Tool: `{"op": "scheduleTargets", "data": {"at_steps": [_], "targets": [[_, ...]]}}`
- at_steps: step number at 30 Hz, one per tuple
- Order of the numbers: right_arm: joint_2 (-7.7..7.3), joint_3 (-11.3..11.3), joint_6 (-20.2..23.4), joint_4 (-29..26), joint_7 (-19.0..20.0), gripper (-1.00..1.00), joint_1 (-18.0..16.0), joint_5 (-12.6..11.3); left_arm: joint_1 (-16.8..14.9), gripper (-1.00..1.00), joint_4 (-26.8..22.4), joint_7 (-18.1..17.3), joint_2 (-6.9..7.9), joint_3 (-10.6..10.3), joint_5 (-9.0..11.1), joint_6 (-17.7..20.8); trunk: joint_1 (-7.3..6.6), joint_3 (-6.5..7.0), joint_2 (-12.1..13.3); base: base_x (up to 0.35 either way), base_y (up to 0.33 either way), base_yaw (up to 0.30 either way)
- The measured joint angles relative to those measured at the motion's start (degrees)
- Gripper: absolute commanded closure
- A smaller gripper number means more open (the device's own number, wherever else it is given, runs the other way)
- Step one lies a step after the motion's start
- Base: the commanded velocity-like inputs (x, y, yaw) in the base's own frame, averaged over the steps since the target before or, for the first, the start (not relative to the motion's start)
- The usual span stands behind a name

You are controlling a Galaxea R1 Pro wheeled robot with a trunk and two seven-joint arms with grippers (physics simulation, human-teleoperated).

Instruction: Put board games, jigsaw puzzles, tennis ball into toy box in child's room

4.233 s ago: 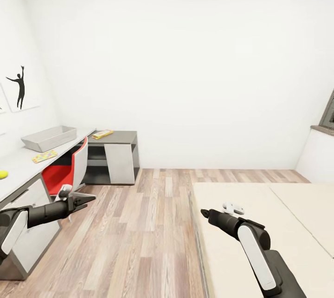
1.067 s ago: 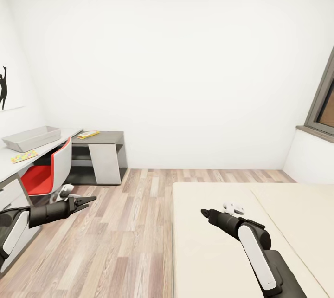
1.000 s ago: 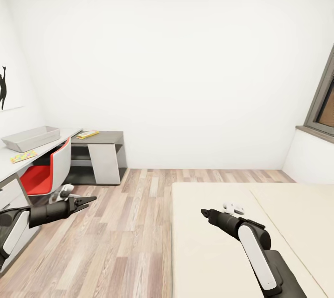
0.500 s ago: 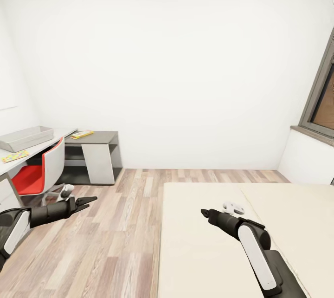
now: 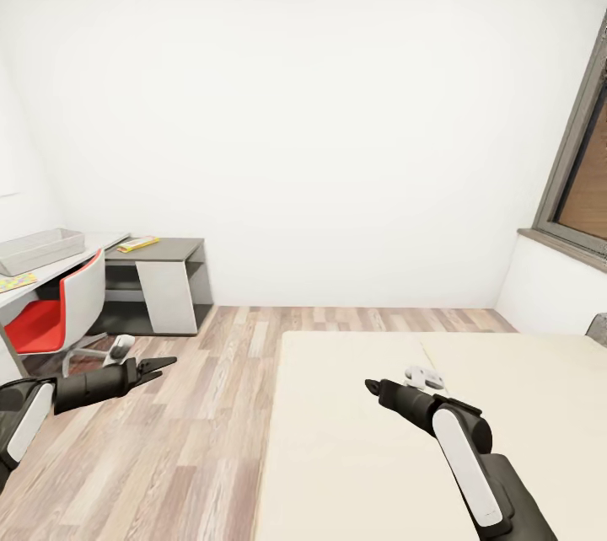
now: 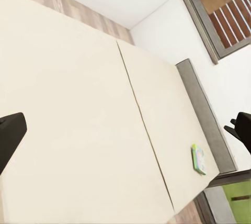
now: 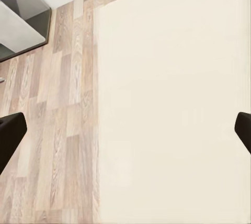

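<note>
Head view: your left gripper [image 5: 160, 366] hangs over the wooden floor [image 5: 211, 406], its fingers wide apart, nothing between them; your right gripper [image 5: 371, 387] hangs over the cream bed [image 5: 337, 457], and you cannot tell how its fingers stand. At far left the toy box [image 5: 38, 250] sits on the table [image 5: 51, 275], with a coloured flat toy [image 5: 15, 279] near it and a yellow board game [image 5: 138, 243] on the lower grey desk [image 5: 164, 253]. A red chair [image 5: 51, 324] stands beside the table.

Left wrist view: both fingers sit wide apart at the picture's edges (empty); a board game [image 6: 198, 158] lies on the bed [image 6: 78, 130] near the headboard [image 6: 206, 119].

Right wrist view: fingers spread wide over the bed [image 7: 172, 103] edge and floor [image 7: 52, 119].
</note>
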Motion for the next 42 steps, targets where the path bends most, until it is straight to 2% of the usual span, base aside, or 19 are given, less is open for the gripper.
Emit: {"op": "scheduleTargets", "data": {"at_steps": [15, 31, 42], "targets": [[0.00, 0.0, 0.0, 0.0, 0.0, -1.00, 0.0, 0.0, 0.0, -1.00, 0.0, 0.0, 0.00, -0.1, 0.0, 0.0, 0.00, 0.00, 0.0, 0.000, -0.264, 0.000], [0.01, 0.0, 0.0, 0.0, 0.0, -1.00, 0.0, 0.0, 0.0, -1.00, 0.0, 0.0, 0.00, 0.0, 0.0, 0.0, 0.00, 0.00, 0.0, 0.000, -0.061, 0.000], [0.00, 0.0, 0.0, 0.0, 0.0, -1.00, 0.0, 0.0, 0.0, -1.00, 0.0, 0.0, -0.08, -0.1, 0.0, 0.0, 0.00, 0.00, 0.0, 0.000, -0.241, 0.000]]}}
